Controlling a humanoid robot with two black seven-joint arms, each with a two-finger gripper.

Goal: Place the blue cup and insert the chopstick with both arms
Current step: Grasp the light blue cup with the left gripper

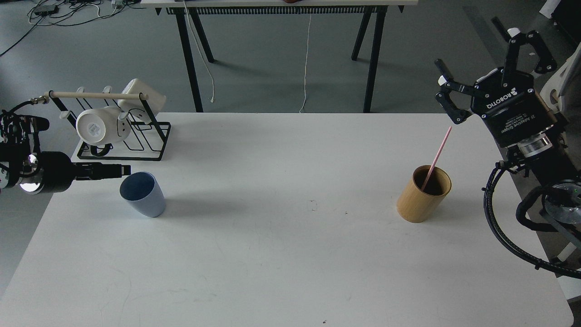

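The blue cup [142,195] stands upright on the left part of the white table [281,254]. My left gripper [121,170] reaches in from the left, level with the cup's rim, its tip just left of and behind the rim. It is seen side-on as one dark bar, so I cannot tell its fingers apart. The pink-red chopstick [438,155] leans in a tan bamboo cup [423,196] on the right. My right gripper [489,68] is open and empty, up off the table's far right corner, above and right of the chopstick.
A black wire rack [131,141] with a pale wooden rod and two white mugs [97,126] stands at the table's far left, just behind the blue cup. A trestle table [281,27] stands on the floor beyond.
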